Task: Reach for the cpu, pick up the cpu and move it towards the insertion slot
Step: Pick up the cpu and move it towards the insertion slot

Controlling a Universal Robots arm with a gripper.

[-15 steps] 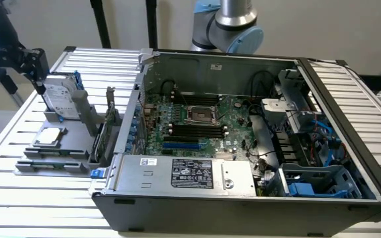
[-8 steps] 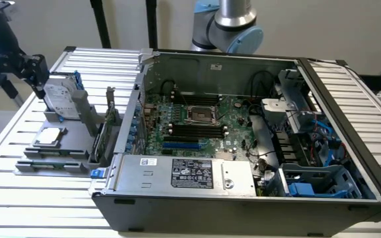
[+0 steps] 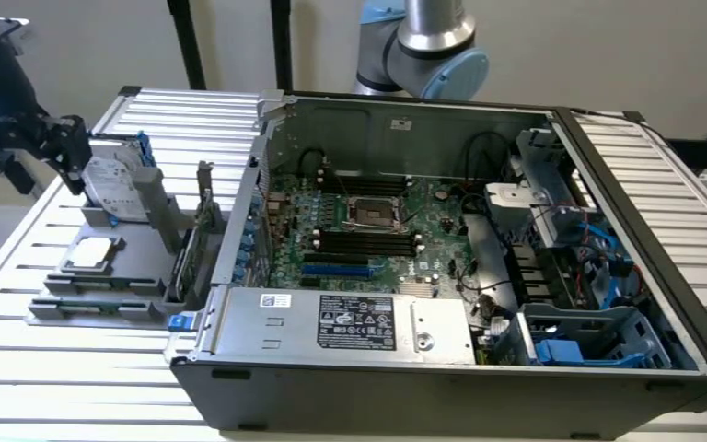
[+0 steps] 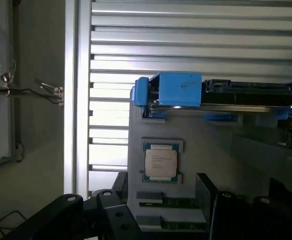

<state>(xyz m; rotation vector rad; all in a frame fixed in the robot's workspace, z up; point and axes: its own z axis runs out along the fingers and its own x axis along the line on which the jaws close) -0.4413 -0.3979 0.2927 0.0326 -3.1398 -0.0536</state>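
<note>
The cpu (image 3: 93,254) is a small silver square with a pale rim, lying flat in a grey holder (image 3: 108,276) on the exterior view's left, outside the computer case. In the wrist view the cpu (image 4: 160,161) sits in its recess, just beyond the dark fingers (image 4: 111,210). My black gripper (image 3: 52,147) hangs above and behind the holder, well clear of the chip, open with nothing between its fingers. The insertion slot (image 3: 376,214), a shiny metal frame with a dark centre, lies on the green board inside the open case.
A silver hard drive with blue rails (image 3: 114,184) leans in the same holder behind the cpu; it shows as hard drive (image 4: 220,92) in the wrist view. The case wall (image 3: 249,184) stands between holder and board. Black memory slots (image 3: 360,244) flank the socket. The slatted table (image 3: 34,230) lies underneath.
</note>
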